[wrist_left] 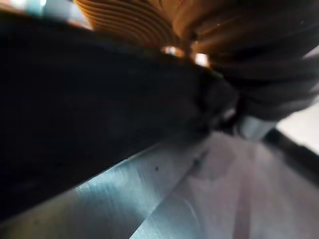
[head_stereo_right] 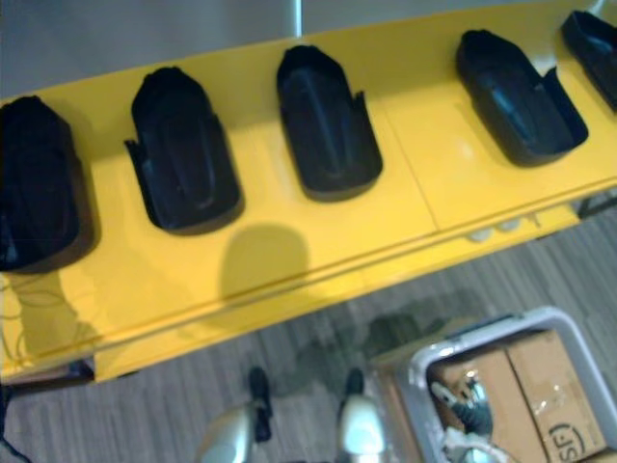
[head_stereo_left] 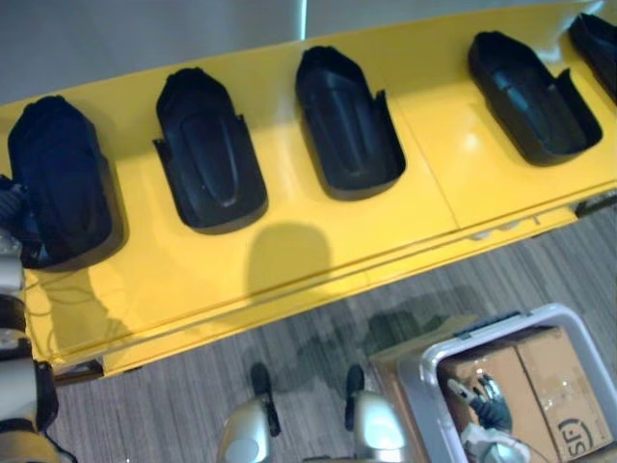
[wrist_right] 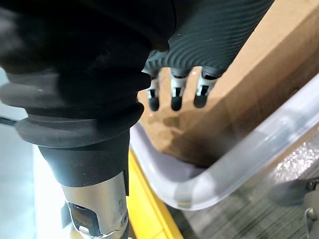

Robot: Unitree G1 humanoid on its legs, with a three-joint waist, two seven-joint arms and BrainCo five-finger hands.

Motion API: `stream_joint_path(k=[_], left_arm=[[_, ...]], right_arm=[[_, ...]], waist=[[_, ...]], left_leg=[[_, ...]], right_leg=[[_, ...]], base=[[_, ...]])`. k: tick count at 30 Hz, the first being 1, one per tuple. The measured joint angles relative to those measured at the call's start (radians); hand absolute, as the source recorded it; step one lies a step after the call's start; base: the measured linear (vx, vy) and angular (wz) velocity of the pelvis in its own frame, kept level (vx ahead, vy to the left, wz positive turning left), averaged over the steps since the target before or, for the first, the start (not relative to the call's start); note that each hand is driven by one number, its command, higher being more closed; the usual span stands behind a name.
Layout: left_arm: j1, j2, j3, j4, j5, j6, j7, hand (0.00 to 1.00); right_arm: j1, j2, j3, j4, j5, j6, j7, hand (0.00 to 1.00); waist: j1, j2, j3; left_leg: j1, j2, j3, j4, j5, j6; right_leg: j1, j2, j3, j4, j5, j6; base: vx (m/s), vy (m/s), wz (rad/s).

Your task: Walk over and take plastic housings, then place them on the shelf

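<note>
Your left hand sits at the far left end of the long yellow shelf. Its dark ribbed cover is right against the leftmost black moulded plastic housing, which lies on the shelf top. In the left wrist view that housing's dark wall fills the space close to the cover, and you cannot tell whether the hand grips it.

Four more black housings lie in a row along the shelf to the right, each apart from its neighbours. They are the second housing, the third housing and fourth housing, both hollow side up, and the fifth housing at the shelf's right end.

Below the shelf's front edge, toward its right end, a pale grey plastic bin stands on the grey striped carpet and holds a brown cardboard box. Your right hand hangs inside the bin over that box. Its fingers are slack, slightly apart and clamped on nothing, with their dark tips near the cardboard.
</note>
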Motion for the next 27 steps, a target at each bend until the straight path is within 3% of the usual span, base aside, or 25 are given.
stream_joint_path(k=[3,5,8,11,22,27], left_arm=[[-0.004,0.000,0.000,0.000,0.000,0.000,0.012,0.00],[-0.013,0.000,0.000,0.000,0.000,0.000,0.012,0.00],[-0.039,0.000,-0.004,0.000,0.002,-0.009,0.011,0.00],[-0.050,0.000,-0.039,-0.001,0.004,-0.040,0.011,0.00],[-0.052,-0.005,-0.061,-0.048,0.021,-0.089,0.013,0.00],[-0.052,-0.005,-0.069,-0.055,0.015,-0.117,0.022,0.00]], right_arm=[[0.003,-0.001,0.008,-0.014,0.003,-0.049,0.084,0.00],[0.029,-0.005,0.083,-0.124,0.001,-0.083,0.192,0.00],[0.024,-0.004,0.204,-0.187,0.001,-0.095,0.286,0.00],[0.021,-0.001,0.303,-0.188,0.001,-0.097,0.323,0.00],[0.008,0.000,0.374,-0.151,-0.004,-0.031,0.275,0.00],[0.013,0.000,0.373,-0.111,-0.004,-0.015,0.256,0.00]], waist=[[-0.001,0.001,0.000],[-0.001,0.001,0.000],[0.004,0.001,0.000],[0.006,0.001,0.000],[0.036,-0.001,-0.003],[0.046,0.000,-0.043]], left_leg=[[0.003,0.000,0.000,-0.001,0.001,-0.001],[0.004,0.000,-0.008,0.000,0.002,-0.002],[0.008,0.000,-0.029,0.000,0.004,-0.003],[0.020,-0.003,-0.073,-0.001,0.006,-0.006],[0.036,-0.025,-0.150,-0.075,0.058,-0.007],[0.033,-0.031,-0.141,-0.079,0.058,-0.007]], right_leg=[[0.001,0.000,0.000,0.002,0.000,0.001],[0.005,0.001,-0.005,0.002,0.000,0.001],[0.025,0.000,-0.031,0.001,0.000,0.001],[0.066,-0.001,-0.080,0.001,-0.005,-0.007],[0.109,-0.010,-0.140,-0.001,-0.011,-0.016],[0.113,-0.015,-0.140,-0.019,-0.010,-0.015]], base=[[0.00,0.000,0.00],[0.01,-0.006,0.05],[0.01,-0.011,0.18],[0.01,-0.017,0.40],[0.01,-0.006,0.27],[0.01,0.007,0.00]])
